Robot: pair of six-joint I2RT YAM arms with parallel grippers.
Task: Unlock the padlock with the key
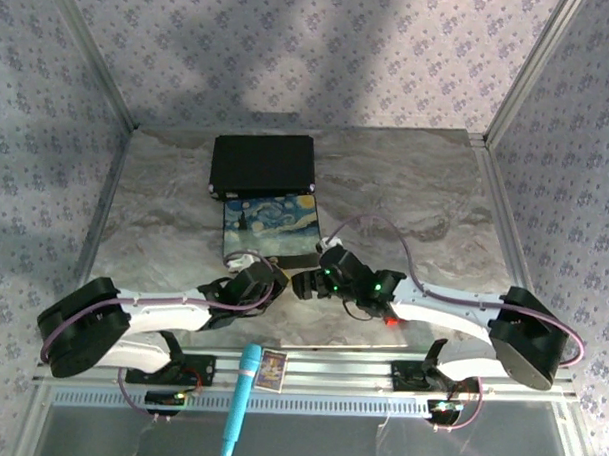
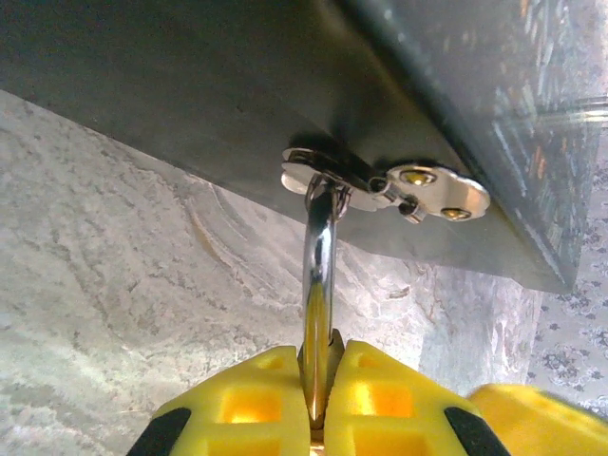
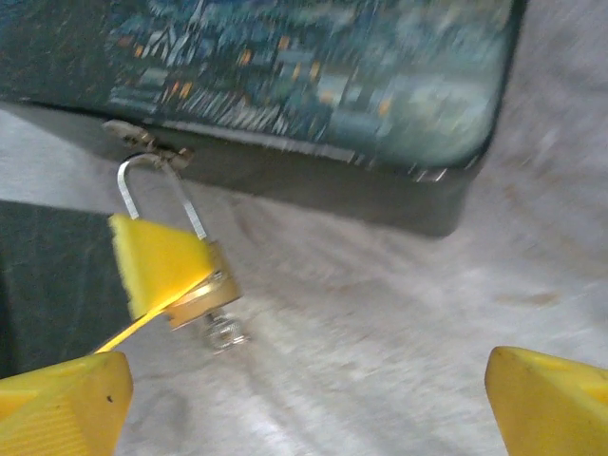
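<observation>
The brass padlock (image 3: 201,298) hangs by its silvery shackle (image 2: 320,245) from the hasp (image 2: 385,186) on the front of the painted box (image 1: 269,230). My left gripper (image 2: 321,359) is shut on the padlock's shackle, which is pinched between its yellow fingers (image 3: 157,258). A small silvery key (image 3: 226,332) sticks out of the padlock's underside. My right gripper (image 3: 304,418) stands open a short way in front of the padlock and key, touching neither. In the top view the left gripper (image 1: 276,275) and right gripper (image 1: 308,283) meet at the box's near side.
A black case (image 1: 264,166) lies behind the painted box. A teal pen-like tool (image 1: 241,401) and a small card (image 1: 272,369) rest on the front rail between the arm bases. Marble tabletop (image 1: 416,192) spreads to the right, bounded by metal frame posts.
</observation>
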